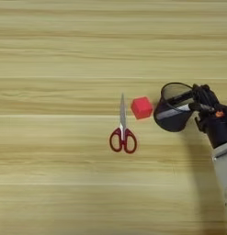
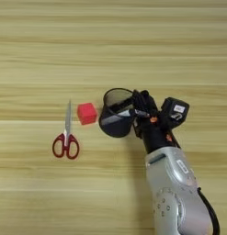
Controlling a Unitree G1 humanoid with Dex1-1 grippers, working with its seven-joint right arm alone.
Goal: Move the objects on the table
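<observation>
Landmark: the pen cup (image 2: pixel 116 114), black wire mesh, standing near the middle of the table (image 2: pixel 113 41), its mouth tipped slightly up and toward the camera.

Well left of the cup: scissors (image 2: pixel 65 137), red handles nearer the robot, blades shut and pointing away from it. Untouched.

Just left of the cup: a small red cube (image 2: pixel 87 113), close beside the cup wall; whether the two touch I cannot tell.

At the cup: the marker (image 2: pixel 125 113), grey-white body, lies slantwise across the mouth. Its long axis runs roughly left to right, its left end dipping inside the cup, its right end rising over the rim toward the fingers.

Immediately right of the cup: the right gripper (image 2: pixel 139 110), black fingers pinched around the marker's right end, closed down to the pen's width. Silver forearm trails toward the bottom edge.

Judgement: the marker is almost in; what matters is its tilt over the rim, so a release should drop it leftward into the cup.
</observation>
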